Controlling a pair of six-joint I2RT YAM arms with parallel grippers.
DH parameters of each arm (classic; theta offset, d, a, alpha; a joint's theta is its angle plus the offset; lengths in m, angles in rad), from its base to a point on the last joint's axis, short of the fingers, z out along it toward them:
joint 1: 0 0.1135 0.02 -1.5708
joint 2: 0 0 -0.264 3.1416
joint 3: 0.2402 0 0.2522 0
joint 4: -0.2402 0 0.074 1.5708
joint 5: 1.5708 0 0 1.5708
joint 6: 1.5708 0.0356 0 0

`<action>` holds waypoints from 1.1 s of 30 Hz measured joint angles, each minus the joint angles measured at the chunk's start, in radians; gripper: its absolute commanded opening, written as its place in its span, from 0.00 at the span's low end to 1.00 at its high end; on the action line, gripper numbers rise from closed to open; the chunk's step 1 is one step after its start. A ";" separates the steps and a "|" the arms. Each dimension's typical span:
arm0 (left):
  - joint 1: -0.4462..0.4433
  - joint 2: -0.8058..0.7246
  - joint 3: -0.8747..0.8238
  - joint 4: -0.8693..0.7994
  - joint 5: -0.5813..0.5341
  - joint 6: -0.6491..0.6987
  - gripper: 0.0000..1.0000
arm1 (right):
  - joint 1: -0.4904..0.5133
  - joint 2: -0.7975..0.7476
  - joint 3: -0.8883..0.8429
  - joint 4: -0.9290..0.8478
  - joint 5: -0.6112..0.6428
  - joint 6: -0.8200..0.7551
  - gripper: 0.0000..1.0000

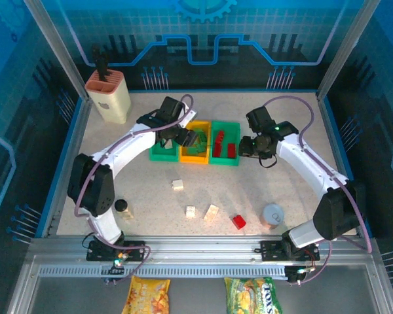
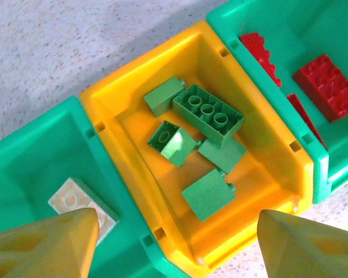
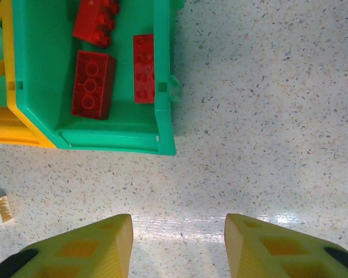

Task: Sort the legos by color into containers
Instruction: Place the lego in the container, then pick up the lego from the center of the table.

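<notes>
Where the sorting stands: well past halfway by my reckoning, with most bricks binned by color and four loose.
Bins (image 1: pixel 194 159): three joined in a row, toward the far edge of the surface, about midway between its side edges.
Left green bin (image 2: pixel 23 168): one binned cream brick (image 2: pixel 81 204) lies flat on its floor.
Yellow bin (image 2: pixel 133 116): five green bricks (image 2: pixel 209 113), some tipped on edge, no other color among them.
Right green bin (image 3: pixel 162 116): at least three red bricks (image 3: pixel 93 84), nothing else mixed in.
Left to sort: three loose cream bricks and one loose red brick (image 1: pixel 238 222) on the surface toward its near edge. One cream brick (image 1: pixel 177 185) lies nearer the bins. The other two (image 1: pixel 190 211) (image 1: pixel 211 210) lie close together, with the red one just to their right.
Left end effector (image 2: pixel 178 219): hovers over the yellow bin, jaws wide, nothing between them.
Right end effector (image 3: pixel 178 223): above bare surface just beside the right green bin, jaws apart by a narrower gap, empty.
Likely remainder: cream ones to the left green bin, red one to the right green bin.
</notes>
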 measured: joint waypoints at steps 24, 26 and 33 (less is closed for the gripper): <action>-0.127 -0.079 -0.163 -0.234 -0.114 -0.697 0.70 | 0.001 0.098 0.005 0.003 -0.024 -0.049 0.46; -0.132 -0.079 -0.194 -0.238 -0.124 -0.740 0.70 | 0.001 0.101 0.008 0.003 -0.024 -0.052 0.46; -0.135 -0.070 -0.295 -0.216 -0.131 -0.841 0.70 | 0.001 0.108 0.017 0.003 -0.024 -0.057 0.46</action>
